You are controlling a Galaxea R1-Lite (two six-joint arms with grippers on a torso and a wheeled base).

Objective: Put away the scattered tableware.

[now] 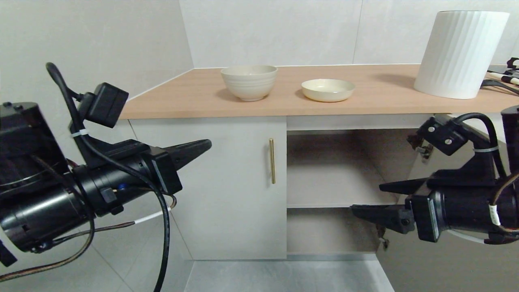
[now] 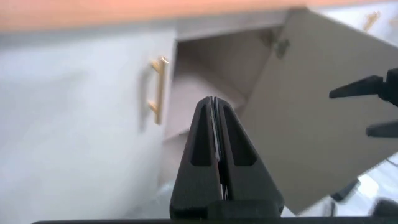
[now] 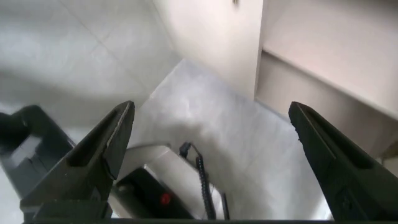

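A cream ribbed bowl (image 1: 249, 82) and a shallow cream dish (image 1: 327, 89) stand side by side on the wooden countertop (image 1: 194, 99). Below them the cabinet has its right door (image 1: 442, 259) swung open, showing a shelf (image 1: 332, 184) inside, and its left door (image 1: 227, 186) closed. My left gripper (image 1: 206, 143) is shut and empty, held in front of the closed left door, below counter height. Its joined fingers (image 2: 214, 134) point at the cabinet opening. My right gripper (image 1: 367, 198) is open and empty, beside the open door at shelf height.
A tall white ribbed container (image 1: 460, 52) stands at the counter's right end, with dark utensils (image 1: 505, 79) behind it. The closed door carries a brass handle (image 1: 272, 160). Grey tiled floor (image 1: 284, 278) lies before the cabinet, and a wall closes the left side.
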